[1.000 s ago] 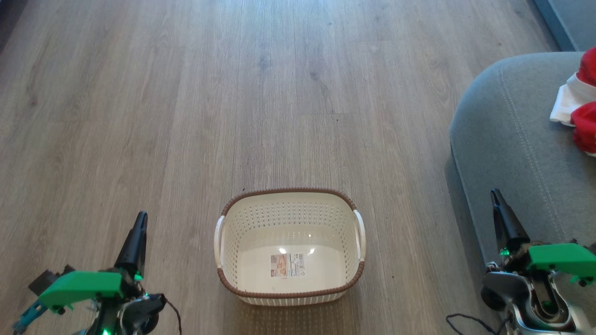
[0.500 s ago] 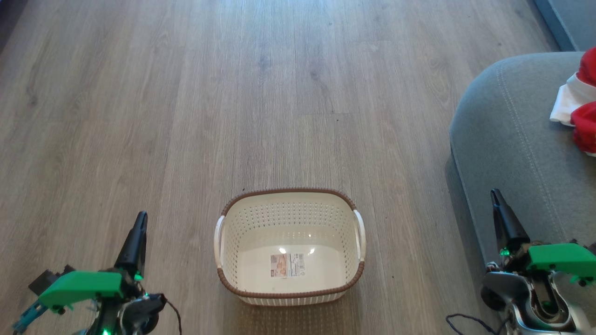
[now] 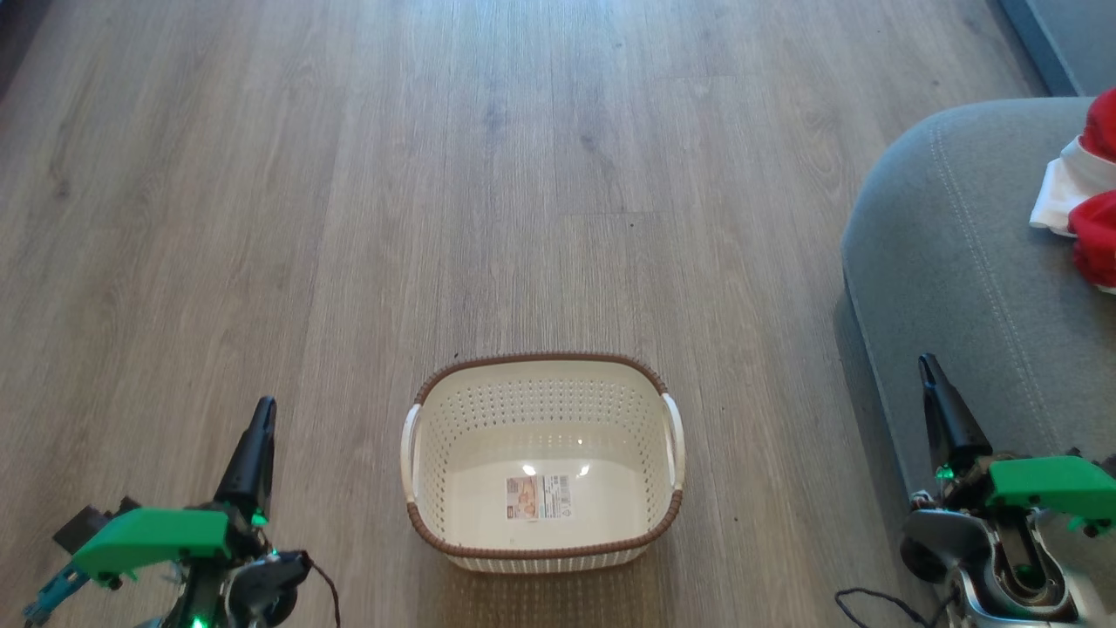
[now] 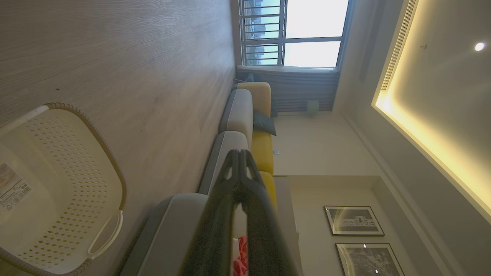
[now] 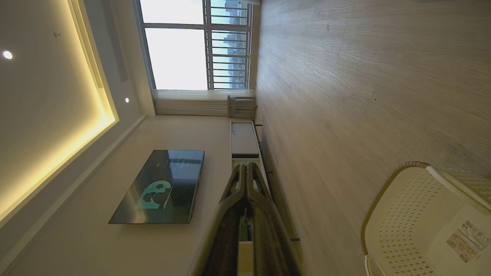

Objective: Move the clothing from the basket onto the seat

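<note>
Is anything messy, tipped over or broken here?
Nothing stands out. The cream-white perforated plastic basket stands upright on the wooden floor, holding only its label, and the red-and-white fabric garment lies on the grey upholstered seat.

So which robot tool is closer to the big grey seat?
The right tool, next to the grey fabric seat. The left tool sits past the cream perforated plastic basket.
</note>
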Available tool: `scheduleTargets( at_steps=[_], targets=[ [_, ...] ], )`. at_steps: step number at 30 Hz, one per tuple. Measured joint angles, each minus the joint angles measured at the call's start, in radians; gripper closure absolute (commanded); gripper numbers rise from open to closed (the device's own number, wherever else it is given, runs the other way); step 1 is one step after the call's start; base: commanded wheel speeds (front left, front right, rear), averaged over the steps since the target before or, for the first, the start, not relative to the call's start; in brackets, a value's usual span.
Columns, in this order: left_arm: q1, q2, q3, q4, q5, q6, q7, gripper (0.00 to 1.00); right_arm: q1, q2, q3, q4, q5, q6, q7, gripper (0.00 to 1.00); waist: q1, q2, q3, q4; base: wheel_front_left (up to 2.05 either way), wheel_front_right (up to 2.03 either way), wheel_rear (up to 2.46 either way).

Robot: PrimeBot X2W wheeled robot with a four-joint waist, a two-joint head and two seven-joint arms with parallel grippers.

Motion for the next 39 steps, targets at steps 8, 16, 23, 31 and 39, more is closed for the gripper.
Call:
scheduleTargets(
  at_steps=[8, 16, 23, 31, 39],
  targets=[
    [0.0, 0.0, 0.0, 0.0, 0.0, 0.0, 0.0, 1.0, 0.0, 0.0, 0.0, 0.0, 0.0, 0.0, 0.0, 1.0, 0.0, 0.0, 0.0, 0.0, 0.0, 0.0, 0.0],
    [0.0, 0.0, 0.0, 0.0, 0.0, 0.0, 0.0, 1.0, 0.0, 0.0, 0.0, 0.0, 0.0, 0.0, 0.0, 1.0, 0.0, 0.0, 0.0, 0.0, 0.0, 0.0, 0.0],
    [0.0, 0.0, 0.0, 0.0, 0.0, 0.0, 0.0, 1.0, 0.0, 0.0, 0.0, 0.0, 0.0, 0.0, 0.0, 1.0, 0.0, 0.0, 0.0, 0.0, 0.0, 0.0, 0.0],
    [0.0, 0.0, 0.0, 0.0, 0.0, 0.0, 0.0, 1.0, 0.0, 0.0, 0.0, 0.0, 0.0, 0.0, 0.0, 1.0, 0.0, 0.0, 0.0, 0.0, 0.0, 0.0, 0.0],
    [0.0, 0.0, 0.0, 0.0, 0.0, 0.0, 0.0, 1.0, 0.0, 0.0, 0.0, 0.0, 0.0, 0.0, 0.0, 1.0, 0.0, 0.0, 0.0, 0.0, 0.0, 0.0, 0.0]
  ],
)
